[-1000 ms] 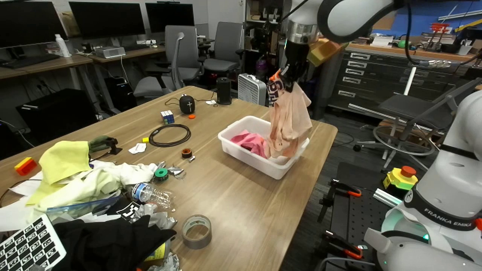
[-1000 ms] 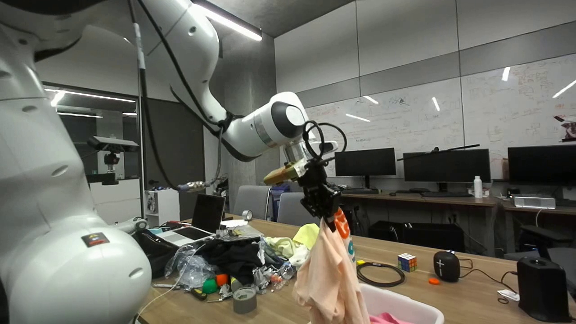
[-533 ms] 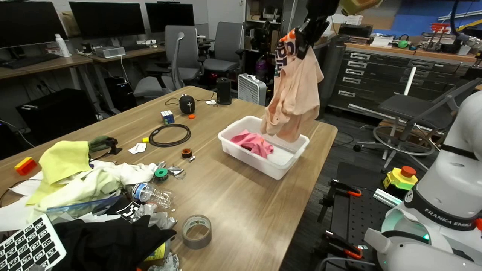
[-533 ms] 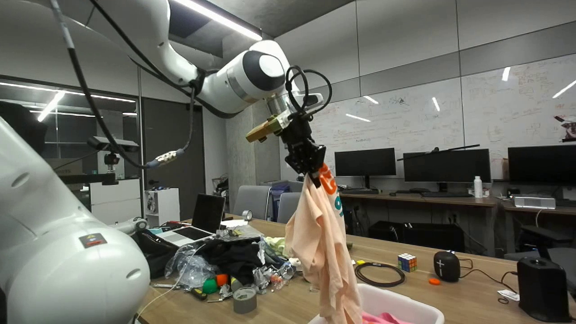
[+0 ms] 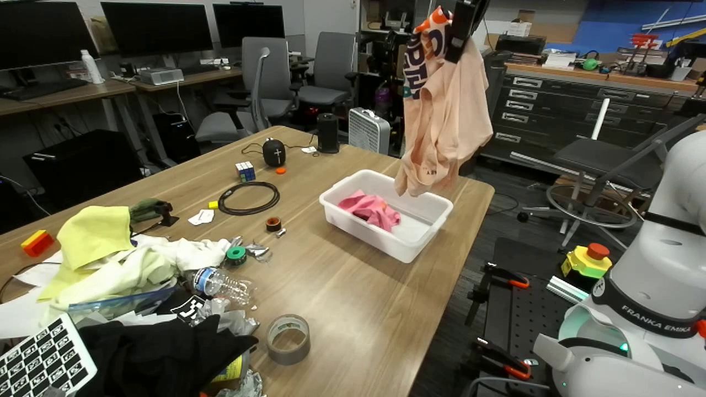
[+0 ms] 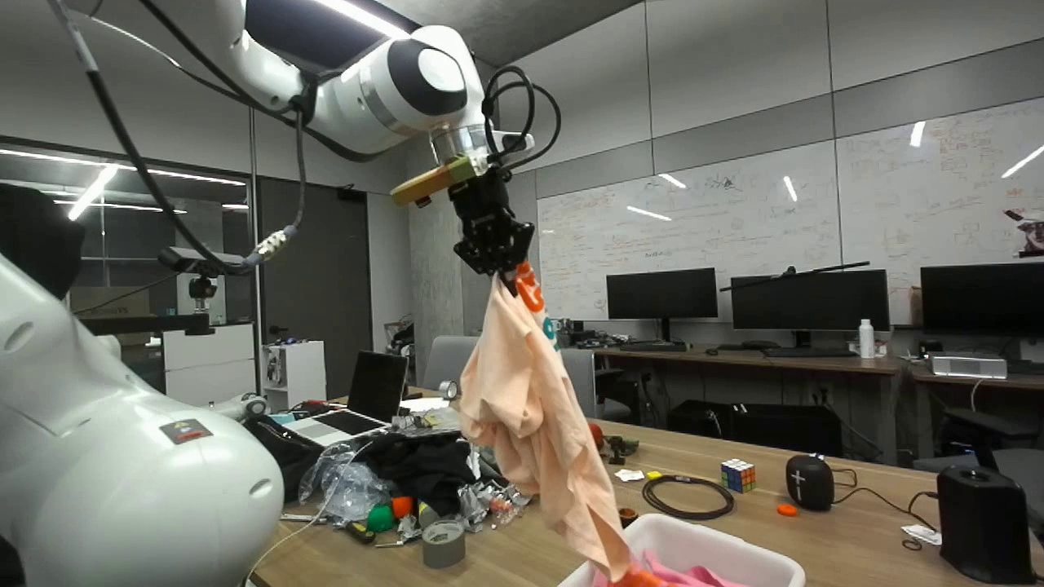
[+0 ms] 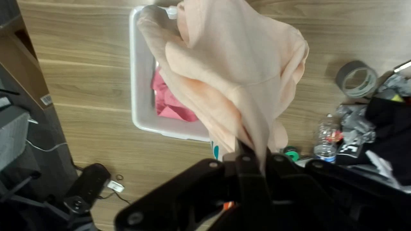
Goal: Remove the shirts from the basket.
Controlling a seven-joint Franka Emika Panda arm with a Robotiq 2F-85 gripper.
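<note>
My gripper is shut on a peach shirt with orange and dark lettering. The gripper shows in both exterior views (image 5: 455, 51) (image 6: 509, 281) and from above in the wrist view (image 7: 256, 150). The peach shirt (image 5: 449, 118) hangs bunched from the fingertips, also in the other views (image 6: 530, 399) (image 7: 231, 61). Its lower end overlaps the white basket (image 5: 367, 236) in the exterior views; I cannot tell the height gap. A pink shirt (image 5: 368, 208) lies crumpled inside the basket, partly hidden by the peach shirt in the wrist view (image 7: 170, 102).
A pile of clothes (image 5: 127, 264), a plastic bottle (image 5: 223, 284) and a tape roll (image 5: 288, 339) lie on the table (image 5: 342, 309). A coiled cable (image 5: 248, 198), a puzzle cube (image 5: 245, 171) and a black speaker (image 5: 274, 153) stand beyond the basket.
My gripper has risen with the peach shirt, lifting it up out of the basket, and has moved back toward the robot's base. The basket and pink shirt have stayed in place.
</note>
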